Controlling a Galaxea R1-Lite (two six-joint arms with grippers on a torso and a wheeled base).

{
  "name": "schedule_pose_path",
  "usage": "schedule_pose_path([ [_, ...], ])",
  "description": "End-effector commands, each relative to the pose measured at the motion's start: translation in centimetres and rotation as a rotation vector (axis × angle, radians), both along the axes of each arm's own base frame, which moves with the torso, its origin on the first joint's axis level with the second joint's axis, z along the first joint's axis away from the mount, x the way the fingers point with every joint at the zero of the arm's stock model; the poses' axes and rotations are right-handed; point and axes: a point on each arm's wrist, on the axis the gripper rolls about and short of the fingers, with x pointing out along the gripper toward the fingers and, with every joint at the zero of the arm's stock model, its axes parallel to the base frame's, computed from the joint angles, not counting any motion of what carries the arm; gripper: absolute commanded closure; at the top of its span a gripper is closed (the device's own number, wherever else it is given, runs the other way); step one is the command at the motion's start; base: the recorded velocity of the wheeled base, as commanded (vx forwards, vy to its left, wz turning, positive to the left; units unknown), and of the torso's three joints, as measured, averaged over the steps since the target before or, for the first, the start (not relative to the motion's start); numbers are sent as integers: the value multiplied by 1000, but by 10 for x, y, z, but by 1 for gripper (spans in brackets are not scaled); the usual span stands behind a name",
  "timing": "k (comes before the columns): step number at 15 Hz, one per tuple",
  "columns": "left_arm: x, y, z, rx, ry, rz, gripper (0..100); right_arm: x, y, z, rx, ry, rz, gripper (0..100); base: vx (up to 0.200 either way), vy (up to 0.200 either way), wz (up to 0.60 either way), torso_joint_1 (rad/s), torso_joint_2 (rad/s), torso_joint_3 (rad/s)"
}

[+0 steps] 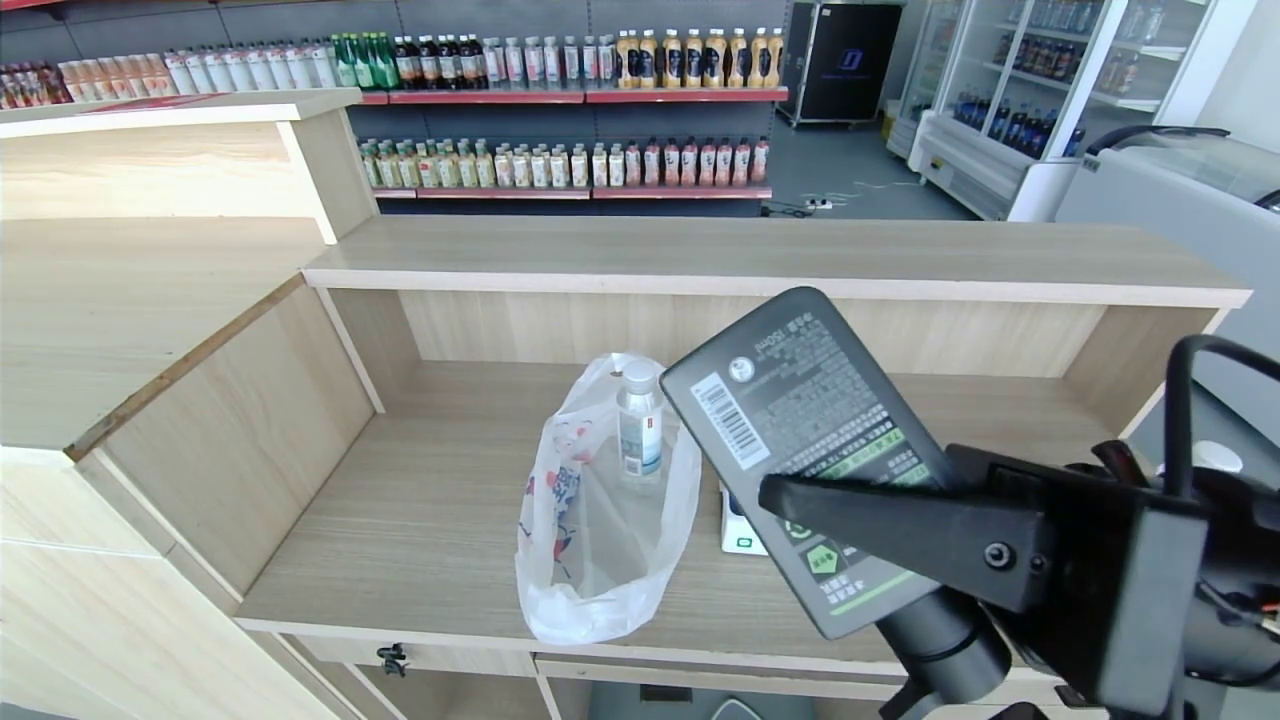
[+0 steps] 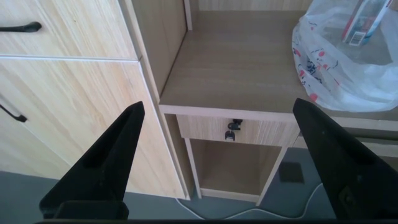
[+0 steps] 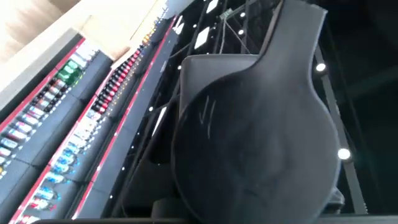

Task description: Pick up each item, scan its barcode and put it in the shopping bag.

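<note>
My right gripper point(image 1: 800, 500) is shut on a flat dark grey package point(image 1: 800, 420), held up high above the counter with its barcode label point(image 1: 730, 420) facing the head view. The same package point(image 3: 249, 143) sits close in the right wrist view. A white plastic shopping bag point(image 1: 590, 540) stands open on the wooden counter point(image 1: 420, 520), with a clear bottle point(image 1: 640, 425) upright inside it. A small white scanner point(image 1: 738, 530) sits right of the bag, partly hidden by the package. My left gripper point(image 2: 217, 109) is open, held well above counter height out in front of the counter's front edge, left of the bag point(image 2: 348, 68).
A raised wooden ledge point(image 1: 760, 255) runs behind the counter and a side panel point(image 1: 240, 430) closes its left. A drawer with a key point(image 2: 233, 129) sits under the counter's front. Drink shelves point(image 1: 560, 165) and fridges point(image 1: 1020, 90) stand far behind.
</note>
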Motion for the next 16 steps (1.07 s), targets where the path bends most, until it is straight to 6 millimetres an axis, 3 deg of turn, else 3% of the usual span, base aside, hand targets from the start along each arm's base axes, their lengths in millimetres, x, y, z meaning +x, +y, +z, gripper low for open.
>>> schedule_pose_path([
  [1,0,0,0,1,0,1,0,-6,5,4,10,-8,34,100,0,0,0,0,0,0],
  [10,0,0,0,0,0,1,0,-11,13,7,19,-5,70,100,0,0,0,0,0,0],
  [16,0,0,0,1,0,1,0,-17,4,6,13,-1,69,100,0,0,0,0,0,0],
])
